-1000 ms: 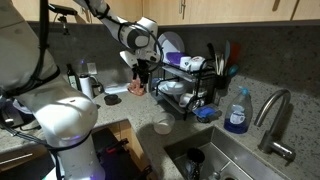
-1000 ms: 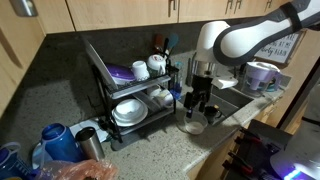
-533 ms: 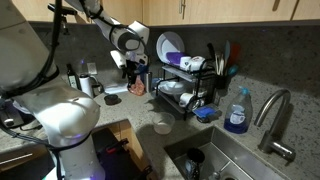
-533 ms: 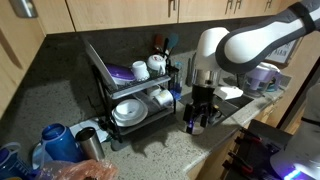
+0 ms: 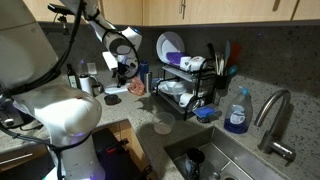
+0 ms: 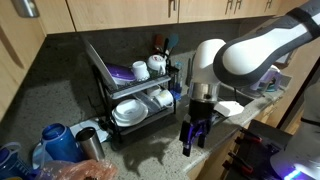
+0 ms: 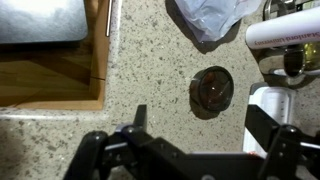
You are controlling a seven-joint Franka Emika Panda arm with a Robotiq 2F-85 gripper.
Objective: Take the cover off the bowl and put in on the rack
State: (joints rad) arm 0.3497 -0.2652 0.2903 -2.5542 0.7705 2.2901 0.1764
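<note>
The bowl (image 5: 162, 127) is small, round and pale and stands on the speckled counter in front of the rack. In the wrist view another container shows from above as a round, dark, translucent disc (image 7: 212, 90); I cannot tell its cover apart from it. My gripper (image 7: 200, 125) is open and empty above the counter, with the dark container just ahead of the gap between its fingers. It also shows in both exterior views (image 5: 122, 75) (image 6: 193, 143), and in one of them it hides the bowl. The black wire two-tier rack (image 5: 190, 82) (image 6: 128, 95) holds plates and cups.
A crumpled plastic bag (image 7: 208, 18) lies beyond the dark container, and a white object (image 7: 266, 108) stands close beside it. A wooden open edge (image 7: 60, 75) borders the counter. A sink (image 5: 225, 160), a faucet (image 5: 272, 120) and a blue soap bottle (image 5: 237, 112) stand past the rack.
My gripper has moved away from the rack and toward the dark container, and it now hides the bowl in one exterior view. It stays open and empty.
</note>
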